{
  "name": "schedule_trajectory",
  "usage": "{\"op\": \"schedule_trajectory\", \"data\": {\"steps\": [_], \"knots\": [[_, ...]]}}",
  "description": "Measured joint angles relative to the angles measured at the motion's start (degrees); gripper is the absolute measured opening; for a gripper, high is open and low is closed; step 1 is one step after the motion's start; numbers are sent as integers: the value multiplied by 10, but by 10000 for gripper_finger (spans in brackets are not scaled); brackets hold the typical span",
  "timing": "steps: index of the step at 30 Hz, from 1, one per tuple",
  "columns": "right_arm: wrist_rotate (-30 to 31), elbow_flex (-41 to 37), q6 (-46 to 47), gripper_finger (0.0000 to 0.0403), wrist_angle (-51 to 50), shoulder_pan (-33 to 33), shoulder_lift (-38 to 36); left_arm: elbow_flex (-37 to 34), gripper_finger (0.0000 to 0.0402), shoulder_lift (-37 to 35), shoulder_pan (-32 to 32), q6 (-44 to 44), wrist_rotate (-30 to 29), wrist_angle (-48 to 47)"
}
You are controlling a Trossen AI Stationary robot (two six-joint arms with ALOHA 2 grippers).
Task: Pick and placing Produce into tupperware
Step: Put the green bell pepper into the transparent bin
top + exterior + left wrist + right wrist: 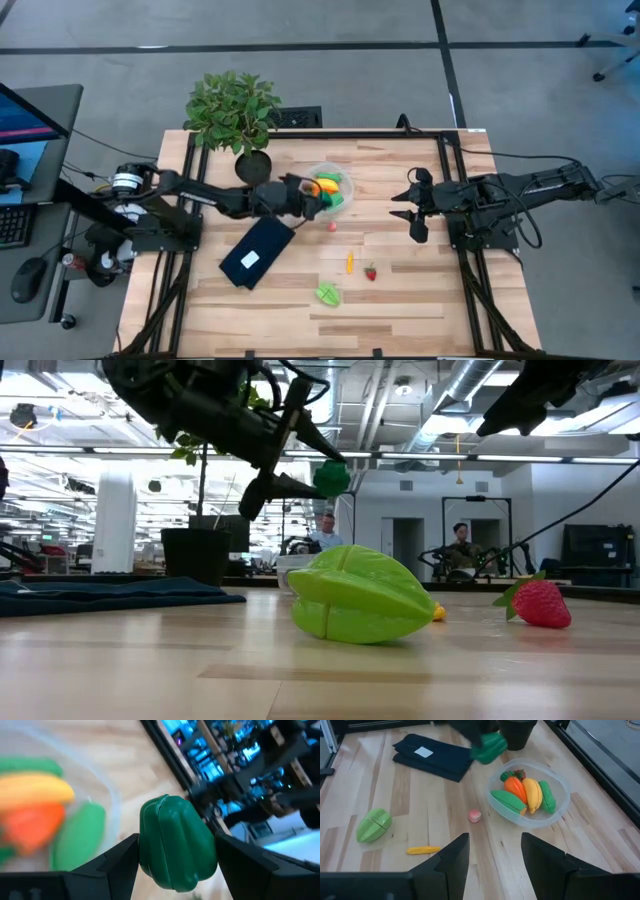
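Note:
My left gripper [308,202] reaches in from the table's left and is shut on a dark green toy pepper [175,842]. It hangs at the left rim of the round clear tupperware [322,168]. A yellow banana [532,794], an orange carrot [514,789] and green pieces lie in the tupperware. On the table lie a light green star fruit [328,294], a strawberry [371,272], a small yellow piece [349,263] and a pink piece [331,226]. My right gripper [415,215] waits open above the table's right part, touching nothing. My left gripper pinches the pepper's two opposite sides [145,845] between its two fingers. In the low view the pepper [332,478] sits at the fingers' free ends. The fingers come from the table's left, slanting a little downward. The pepper is lifted clear of the table.
A dark flat rectangle with a white label [257,252] lies left of the middle. A leafy potted plant [232,110] stands at the far edge, left of the tupperware. Black frame rails run along the table's left and right sides.

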Motion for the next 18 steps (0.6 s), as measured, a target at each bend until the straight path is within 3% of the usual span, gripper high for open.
{"op": "schedule_trajectory", "data": {"steps": [7, 18], "knots": [[0, 0, 0, 173, 0, 0, 0, 8, 236, 0, 37, 84, -14, -5], [0, 0, 4, 173, 0, 0, 0, 41, 236, 0, 40, 230, -53, -42]]}}
